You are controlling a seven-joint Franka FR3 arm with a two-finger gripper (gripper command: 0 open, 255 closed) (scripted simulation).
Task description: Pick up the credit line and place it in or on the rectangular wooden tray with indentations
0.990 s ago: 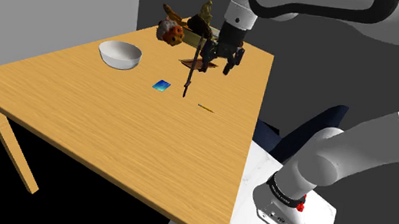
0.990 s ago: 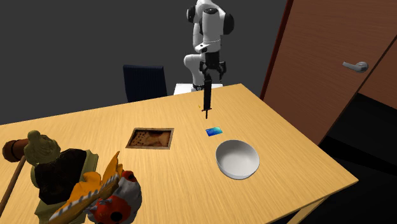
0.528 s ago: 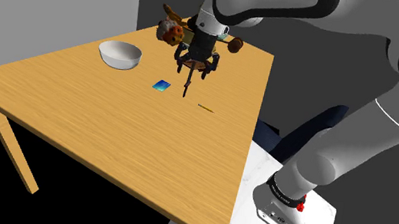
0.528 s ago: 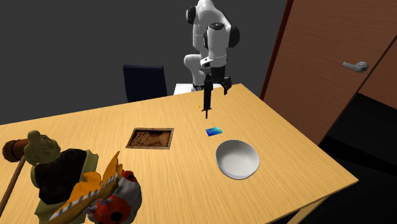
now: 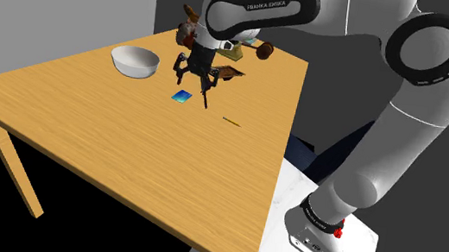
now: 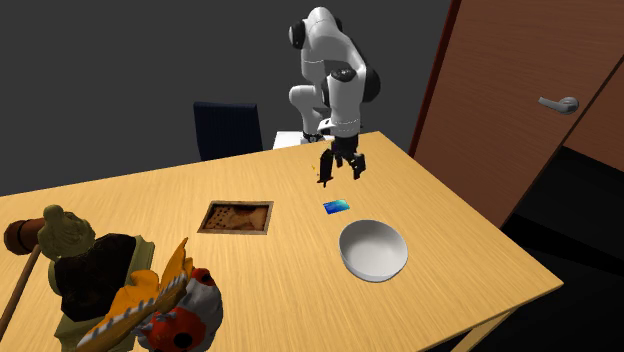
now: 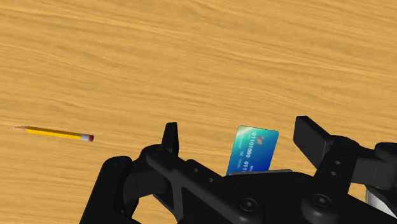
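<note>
The credit card (image 5: 182, 97) (image 6: 337, 207), blue-green, lies flat on the wooden table between the bowl and the pencil. My gripper (image 5: 194, 76) (image 6: 341, 166) hangs open a little above it, not touching. In the wrist view the card (image 7: 256, 150) shows between the two spread fingers of the gripper (image 7: 240, 137). The rectangular brown tray (image 6: 236, 217) with its indentations lies flat on the table, further from the stand than the card; in the shoulder view the tray (image 5: 230, 73) is partly hidden behind the hand.
A white bowl (image 5: 135, 60) (image 6: 373, 249) stands close to the card. A yellow pencil (image 5: 231, 122) (image 7: 57, 133) lies nearby. A thin dark stick (image 5: 206, 99) (image 6: 322, 172) stands upright beside the gripper. A heap of toy figures (image 5: 192, 30) (image 6: 110, 290) fills the far corner.
The arm has swung toward the shoulder view's left and come down. The gripper has moved to just above the card. Nothing on the table has shifted.
</note>
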